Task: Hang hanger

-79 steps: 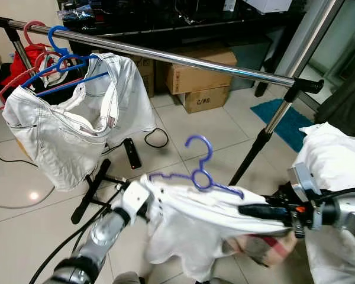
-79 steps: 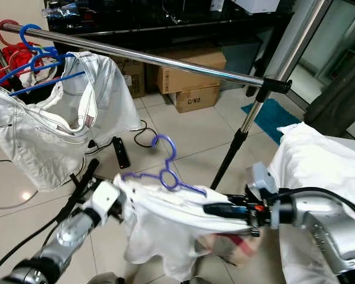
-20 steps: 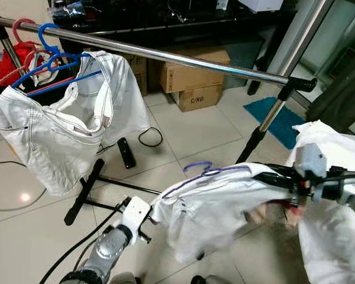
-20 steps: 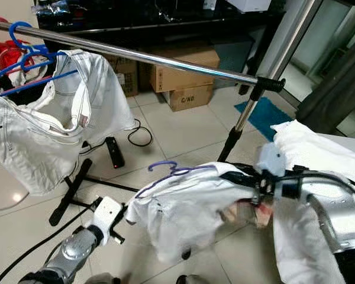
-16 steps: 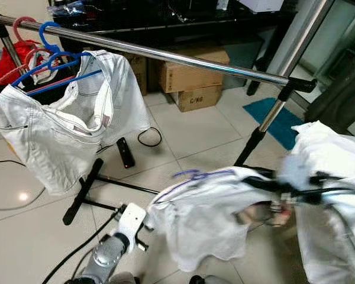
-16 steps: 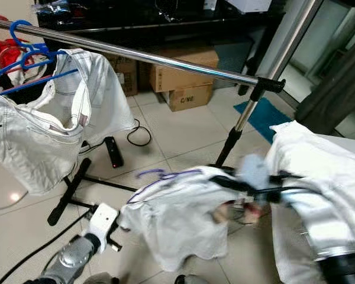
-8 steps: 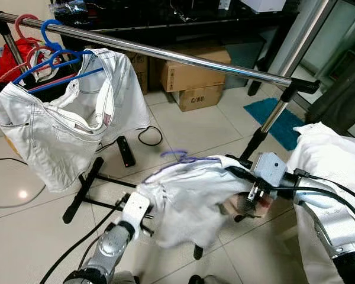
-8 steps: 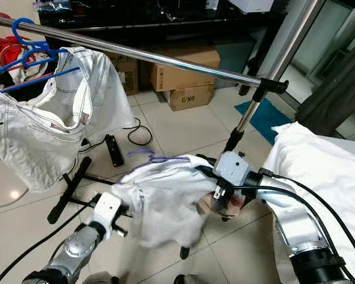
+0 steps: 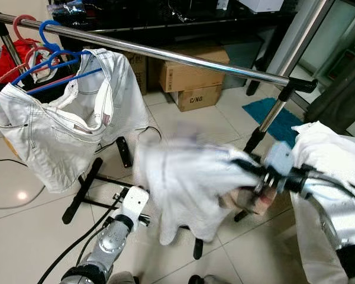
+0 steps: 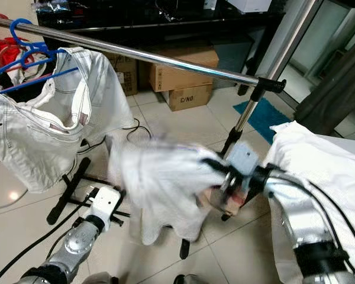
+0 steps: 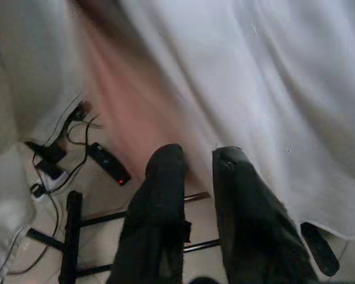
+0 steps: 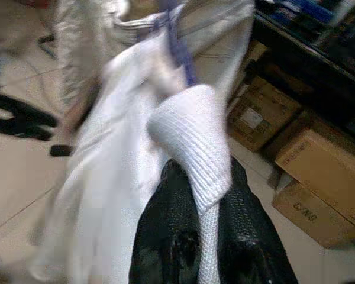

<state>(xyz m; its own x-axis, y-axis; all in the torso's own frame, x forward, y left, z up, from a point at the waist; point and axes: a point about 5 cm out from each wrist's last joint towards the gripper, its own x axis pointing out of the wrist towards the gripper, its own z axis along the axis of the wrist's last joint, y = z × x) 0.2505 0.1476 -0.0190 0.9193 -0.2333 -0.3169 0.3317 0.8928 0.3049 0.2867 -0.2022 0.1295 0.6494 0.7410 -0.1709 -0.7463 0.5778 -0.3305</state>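
Swung sideways since a moment ago, the white garment (image 9: 189, 183) on its purple hanger (image 12: 176, 44) blurs below the steel rail (image 9: 183, 57), right gripper (image 12: 198, 213) clenched on its ribbed hem, left gripper (image 11: 196, 163) apparently released beside it; soft, light cloth, better held by the hanger.

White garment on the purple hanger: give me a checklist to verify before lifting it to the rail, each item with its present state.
1. Right gripper has a hold on the white garment: ok, its fingers pinch the ribbed collar in the right wrist view.
2. Left gripper is free of the cloth: ok, it is empty and below the garment.
3. Purple hanger is seated in the garment: cannot tell, blurred.
4. Hook orientation toward the rail: cannot tell, motion blur hides the hook.
5. Free space on the rail: ok, bare bar to the right of the hung white jeans.
6. Garment at rail height: not ok, well below it.
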